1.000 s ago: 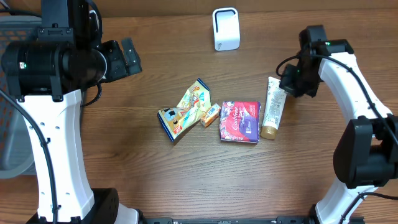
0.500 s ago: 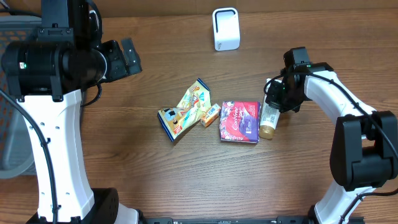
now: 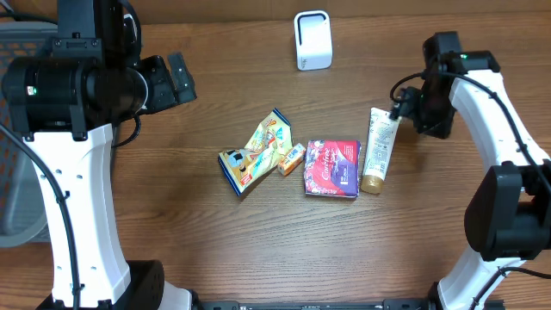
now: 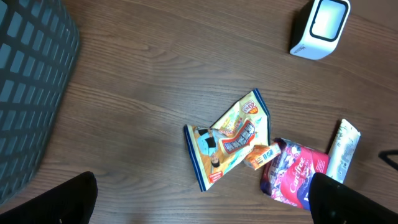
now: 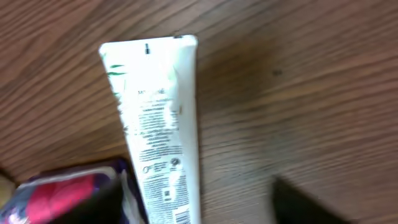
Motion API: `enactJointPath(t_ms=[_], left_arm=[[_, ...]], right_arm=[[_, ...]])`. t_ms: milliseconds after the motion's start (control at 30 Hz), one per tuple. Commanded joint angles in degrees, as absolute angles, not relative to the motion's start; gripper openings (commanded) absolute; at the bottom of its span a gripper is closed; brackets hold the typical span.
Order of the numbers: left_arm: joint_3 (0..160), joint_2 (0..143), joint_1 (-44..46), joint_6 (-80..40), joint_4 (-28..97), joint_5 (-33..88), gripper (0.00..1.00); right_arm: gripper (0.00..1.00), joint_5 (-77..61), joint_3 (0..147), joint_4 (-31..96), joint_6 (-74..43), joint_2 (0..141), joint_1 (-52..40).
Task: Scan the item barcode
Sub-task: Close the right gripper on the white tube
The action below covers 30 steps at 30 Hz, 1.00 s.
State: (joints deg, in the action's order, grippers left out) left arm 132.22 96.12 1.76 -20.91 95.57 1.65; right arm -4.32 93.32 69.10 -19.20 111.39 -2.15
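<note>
The right end effector [image 3: 401,109], open and empty, is by the tube [image 3: 376,149]. A box [image 3: 331,168] lies just beside it. The left end effector [image 3: 183,78] is open and empty too.

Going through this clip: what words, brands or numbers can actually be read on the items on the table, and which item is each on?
"Carefree" (probably, in script lettering): on the purple pack.
On the tube: lines of small print, too blurred to read.
On the snack bag: coloured lettering, too small to read.
On the small orange box: unreadable.
On the white scanner: no text visible.
</note>
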Motion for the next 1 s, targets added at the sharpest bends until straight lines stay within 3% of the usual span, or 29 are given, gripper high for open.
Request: enactJointPath(t_ms=[0, 367, 767, 900, 967], left_arm=[[132.1, 95.2, 1.5, -21.5, 95.4, 1.5, 1.0], [132.1, 95.3, 1.5, -21.5, 95.4, 1.5, 1.0], [132.1, 95.2, 1.5, -21.5, 95.4, 1.5, 1.0], [132.1, 95.2, 1.5, -21.5, 95.4, 1.5, 1.0], [132.1, 95.3, 1.5, -21.5, 95.4, 1.5, 1.0]], right_arm=[[1.0, -13.9, 92.1, 67.3, -14.5, 111.3, -3.0], [1.0, -7.3, 81.1, 58.3, -21.7, 111.4, -7.7], [1.0, -10.6, 70.8, 53.1, -21.7, 111.4, -7.9], [0.87, -10.6, 70.7, 52.2, -21.7, 111.4, -7.9], [0.69, -10.3, 71.3, 52.4, -21.3, 111.4, -7.8]])
